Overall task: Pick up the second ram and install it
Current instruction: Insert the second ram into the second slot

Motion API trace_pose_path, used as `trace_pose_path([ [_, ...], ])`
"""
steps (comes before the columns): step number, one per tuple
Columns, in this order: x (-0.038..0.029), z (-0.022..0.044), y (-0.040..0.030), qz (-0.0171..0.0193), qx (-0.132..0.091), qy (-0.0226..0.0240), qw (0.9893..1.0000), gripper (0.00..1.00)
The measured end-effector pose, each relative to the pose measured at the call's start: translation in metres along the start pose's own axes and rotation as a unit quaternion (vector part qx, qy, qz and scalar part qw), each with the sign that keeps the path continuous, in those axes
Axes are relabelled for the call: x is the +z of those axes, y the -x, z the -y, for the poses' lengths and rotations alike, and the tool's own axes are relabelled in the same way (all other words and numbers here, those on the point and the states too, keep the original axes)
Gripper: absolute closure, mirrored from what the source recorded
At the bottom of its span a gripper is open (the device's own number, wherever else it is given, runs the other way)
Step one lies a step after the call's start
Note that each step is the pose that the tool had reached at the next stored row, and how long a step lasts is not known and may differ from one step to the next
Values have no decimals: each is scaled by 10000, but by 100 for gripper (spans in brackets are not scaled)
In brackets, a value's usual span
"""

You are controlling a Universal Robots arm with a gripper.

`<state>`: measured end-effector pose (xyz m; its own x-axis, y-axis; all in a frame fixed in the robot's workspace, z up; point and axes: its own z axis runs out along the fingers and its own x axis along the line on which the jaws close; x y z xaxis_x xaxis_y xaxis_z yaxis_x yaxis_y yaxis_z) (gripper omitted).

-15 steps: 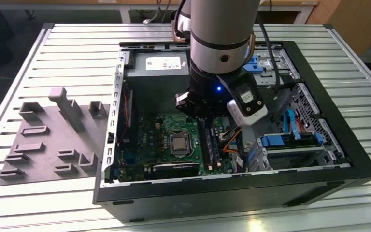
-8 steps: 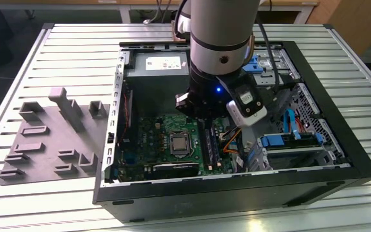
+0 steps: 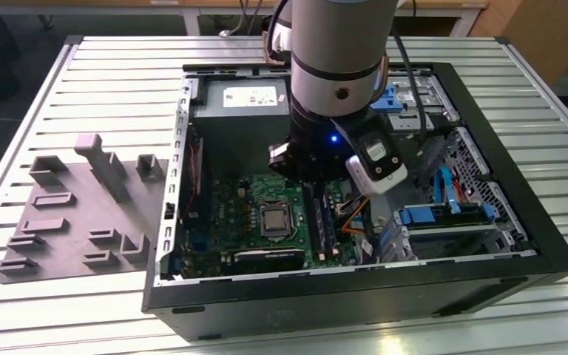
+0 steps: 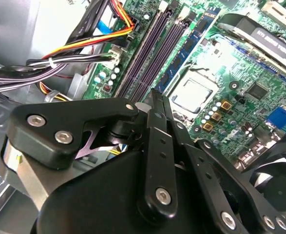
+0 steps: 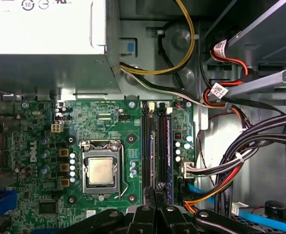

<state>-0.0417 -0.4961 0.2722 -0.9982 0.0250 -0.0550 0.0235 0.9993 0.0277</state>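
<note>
Over the memory slots (image 5: 155, 146) | pincer (image 5: 155, 195) closed, tips in view | ram unclear

A pale slatted metal table (image 3: 97, 63) fills the exterior view — its ribs run across, catching soft glare near the front edge. Behind it, wooden furniture (image 3: 535, 29) stands at the exterior view's right, and a light desk edge (image 3: 205, 9) crosses the back — dark floor beneath.
</note>
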Motion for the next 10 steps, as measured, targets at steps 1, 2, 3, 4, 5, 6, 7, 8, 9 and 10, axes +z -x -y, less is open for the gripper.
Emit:
trace_pose_path([
  [1,3,0,-1,0,3,-1,10000,89],
  [2,8,0,-1,0,5,0,10000,89],
  [3,12,0,-1,0,8,-1,10000,89],
  [4,17,-1,-1,0,10,-1,10000,89],
  [5,21,-1,-1,0,12,-1,10000,89],
  [6,25,-1,-2,0,14,-1,10000,89],
  [7,30,-1,-2,0,16,-1,10000,89],
  [8,34,-1,-2,0,18,-1,10000,89],
  [9,38,-2,-2,0,20,-2,10000,89],
  [10,42,-2,-3,0,22,-2,10000,89],
])
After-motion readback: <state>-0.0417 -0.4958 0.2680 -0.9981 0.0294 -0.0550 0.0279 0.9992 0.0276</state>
